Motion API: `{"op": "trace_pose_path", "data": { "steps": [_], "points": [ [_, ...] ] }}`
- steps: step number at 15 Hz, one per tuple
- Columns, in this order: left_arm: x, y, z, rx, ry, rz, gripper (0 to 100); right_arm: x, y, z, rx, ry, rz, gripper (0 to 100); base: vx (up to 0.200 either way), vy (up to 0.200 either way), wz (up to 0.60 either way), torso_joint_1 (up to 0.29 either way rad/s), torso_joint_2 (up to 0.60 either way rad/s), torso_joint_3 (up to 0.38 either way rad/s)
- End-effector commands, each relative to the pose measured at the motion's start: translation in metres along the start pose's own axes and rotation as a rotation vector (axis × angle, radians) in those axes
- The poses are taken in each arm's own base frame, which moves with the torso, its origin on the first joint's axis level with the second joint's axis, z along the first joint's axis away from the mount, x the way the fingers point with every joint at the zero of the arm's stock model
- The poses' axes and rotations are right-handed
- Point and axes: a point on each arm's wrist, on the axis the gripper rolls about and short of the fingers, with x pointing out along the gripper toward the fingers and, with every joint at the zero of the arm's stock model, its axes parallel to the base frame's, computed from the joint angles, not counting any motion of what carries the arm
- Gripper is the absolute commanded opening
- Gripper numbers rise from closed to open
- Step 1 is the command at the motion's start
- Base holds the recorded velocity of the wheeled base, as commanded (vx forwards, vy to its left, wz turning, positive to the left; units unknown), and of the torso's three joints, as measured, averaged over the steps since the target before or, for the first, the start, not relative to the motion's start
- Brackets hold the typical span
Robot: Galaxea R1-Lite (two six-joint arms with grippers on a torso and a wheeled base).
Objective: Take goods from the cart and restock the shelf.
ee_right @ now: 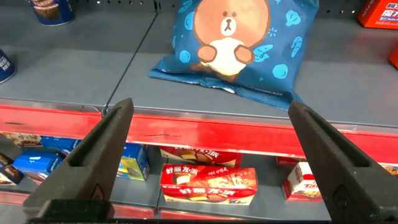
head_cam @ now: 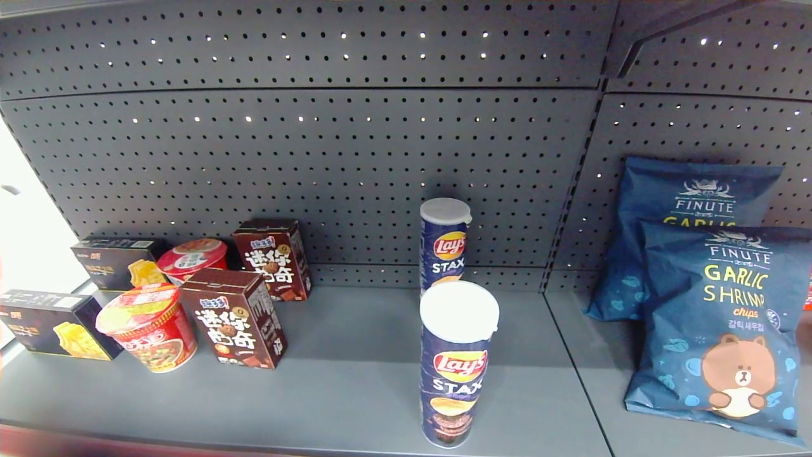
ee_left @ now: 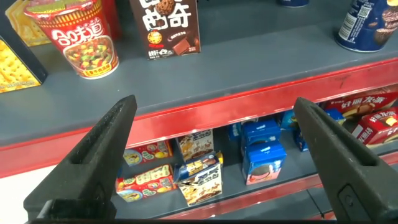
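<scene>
The shelf (head_cam: 355, 374), grey metal with a pegboard back (head_cam: 317, 158) and a red front edge (ee_left: 261, 99), holds chip cans (head_cam: 458, 365) in the middle, chip bags (head_cam: 717, 330) at right, and boxes (head_cam: 235, 317) and noodle cups (head_cam: 149, 327) at left. The left claw (ee_left: 214, 106) and right claw (ee_right: 211, 107) hang before that edge, fingers wide apart, empty. Packets (ee_right: 208, 183) on the tier below are partly hidden.

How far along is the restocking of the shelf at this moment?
Seemingly done: two chip cans stand upright on the shelf, with brown boxes to one side and blue chip bags to the other. In hand: nothing; the left gripper and right gripper are open and empty. Left: the bare stretch between boxes and cans could probably take more goods.
</scene>
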Motion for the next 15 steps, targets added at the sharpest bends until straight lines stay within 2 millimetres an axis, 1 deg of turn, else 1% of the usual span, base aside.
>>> {"op": "trace_pose_path", "data": {
  "steps": [1,15],
  "points": [
    [0.0001,0.0,0.0,0.0,0.002,0.001,100,0.0001,0.0,0.0001,0.0,0.001,0.001,100,0.0,0.0,0.0,0.0,0.0,0.0],
    [0.0001,0.0,0.0,0.0,0.002,0.001,100,0.0002,0.0,0.0001,-0.002,0.003,0.002,100,0.0,0.0,0.0,0.0,0.0,0.0]
  ]
}}
